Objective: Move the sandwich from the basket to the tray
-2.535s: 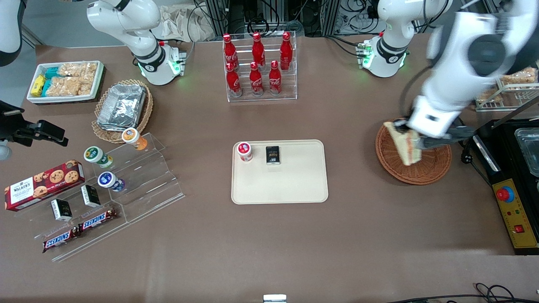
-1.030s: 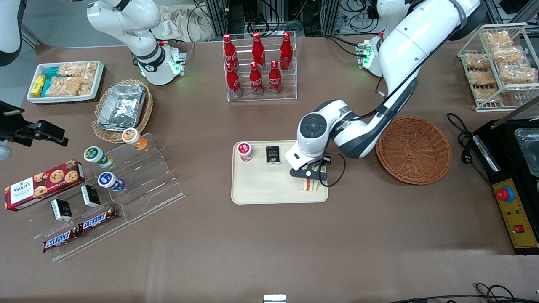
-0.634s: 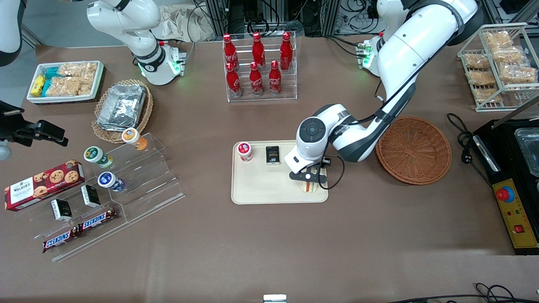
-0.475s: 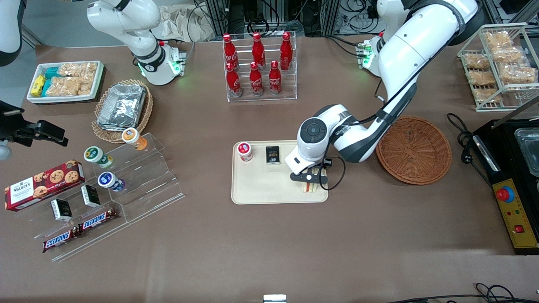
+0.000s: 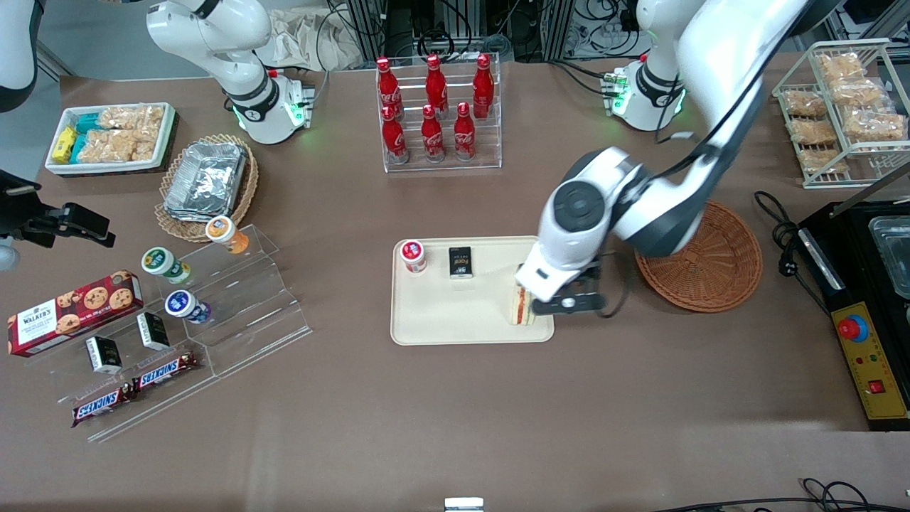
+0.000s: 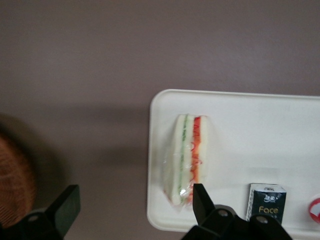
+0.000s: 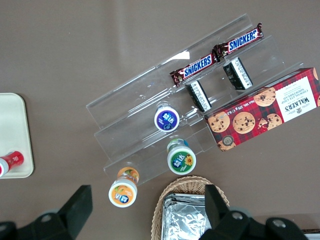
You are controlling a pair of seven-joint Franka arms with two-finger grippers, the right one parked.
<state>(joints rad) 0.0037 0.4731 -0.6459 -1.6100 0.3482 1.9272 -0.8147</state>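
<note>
Hand (image 5: pixel 566 304) open above one sandwich (image 5: pixel 521 307)

In the front view the working arm's wrist covers part of the sandwich (image 5: pixel 521 307) and the basket (image 5: pixel 718 274) rim nearest the tray (image 5: pixel 455 316). The gripper (image 6: pixel 135 202), raised above the counter (image 6: pixel 100 60), has its body cut off by the wrist picture's edge, as are the basket there and a red-and-white cup (image 6: pixel 314 210).
</note>
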